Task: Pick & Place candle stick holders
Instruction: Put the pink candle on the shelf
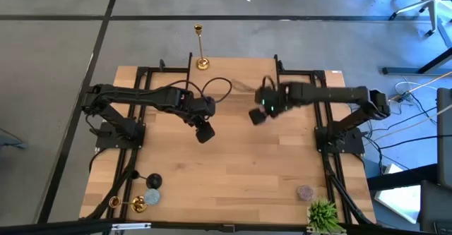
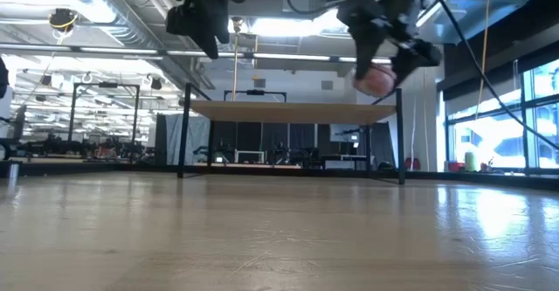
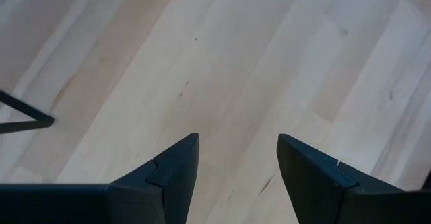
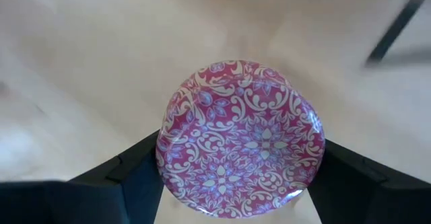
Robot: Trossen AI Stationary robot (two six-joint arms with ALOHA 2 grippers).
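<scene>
One gold candle stick holder (image 1: pixel 201 48) stands upright on its round base at the table's far edge; its thin stem (image 2: pixel 234 64) also shows in the low view. Another candle stick holder (image 1: pixel 127 204) lies on its side at the near left corner. My left gripper (image 1: pixel 205 130) (image 3: pixel 237 163) hangs open above the bare middle of the table, with nothing between its fingers. To its right, my right gripper (image 1: pixel 258 115) (image 4: pixel 242 177) is shut on a round disc with a pink and white scroll pattern (image 4: pixel 240 138) (image 2: pixel 376 79), well above the table. My right gripper pinches the patterned disc between its two fingers (image 4: pixel 135 177), which sit on opposite sides of its rim (image 4: pixel 165 163). The fingers slant down from above. The disc is lifted clear of the table, its patterned face turned toward the wrist.
A black round thing (image 1: pixel 153 181) and a pale blue one (image 1: pixel 151 196) lie at the near left beside the fallen holder. A small patterned round thing (image 1: pixel 304 191) and a green plant (image 1: pixel 323 214) stand at the near right. Bare wood (image 1: pixel 233 171) fills the table's middle.
</scene>
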